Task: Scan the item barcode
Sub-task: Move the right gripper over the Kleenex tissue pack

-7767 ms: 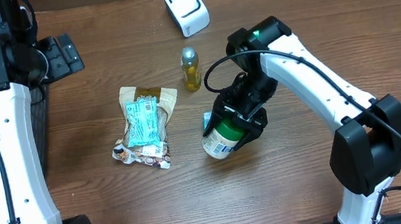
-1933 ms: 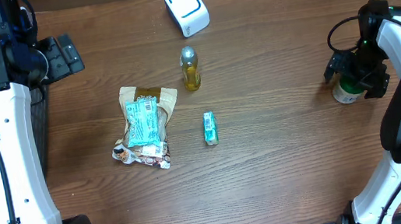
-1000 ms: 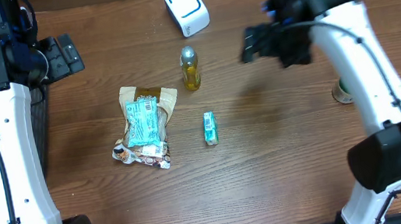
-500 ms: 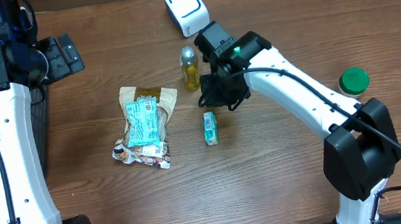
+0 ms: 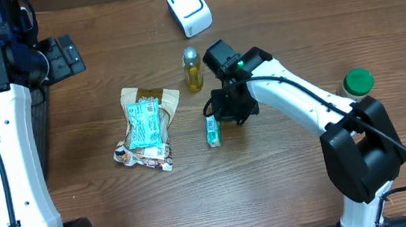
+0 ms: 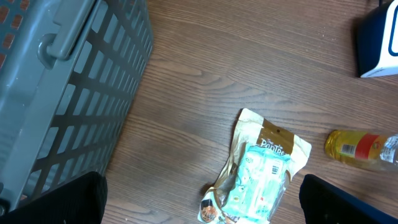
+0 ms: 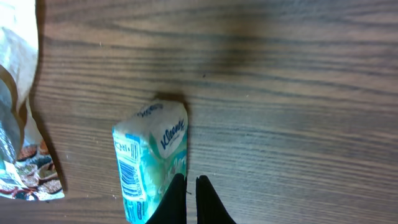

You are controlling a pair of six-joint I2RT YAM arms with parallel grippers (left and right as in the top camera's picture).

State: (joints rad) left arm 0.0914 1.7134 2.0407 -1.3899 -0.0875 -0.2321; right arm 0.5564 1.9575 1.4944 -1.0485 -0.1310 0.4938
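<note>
The small soft teal-and-white tissue pack [image 7: 152, 165] is showing a black-striped barcode. The brown wooden table [image 5: 293, 188] is showing darker grain lines. The tan paper pouch [image 6: 273, 134] is carrying a brown band. The flat plastic packet [image 5: 145, 124] is showing pale blue. The small yellow bottle [image 5: 193, 71] is wearing a silver cap. The boxy white scanner [image 5: 188, 8] is showing a blue outline.

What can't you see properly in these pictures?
- Tissue pack: in the overhead view, the right gripper covers its top end; in the right wrist view, the bottom edge cuts it off.
- Bottle: in the left wrist view, the right edge cuts off its cap.
- Scanner: in the left wrist view, it is mostly outside the right edge.
- Snack bags: the print is too small overhead.
</note>
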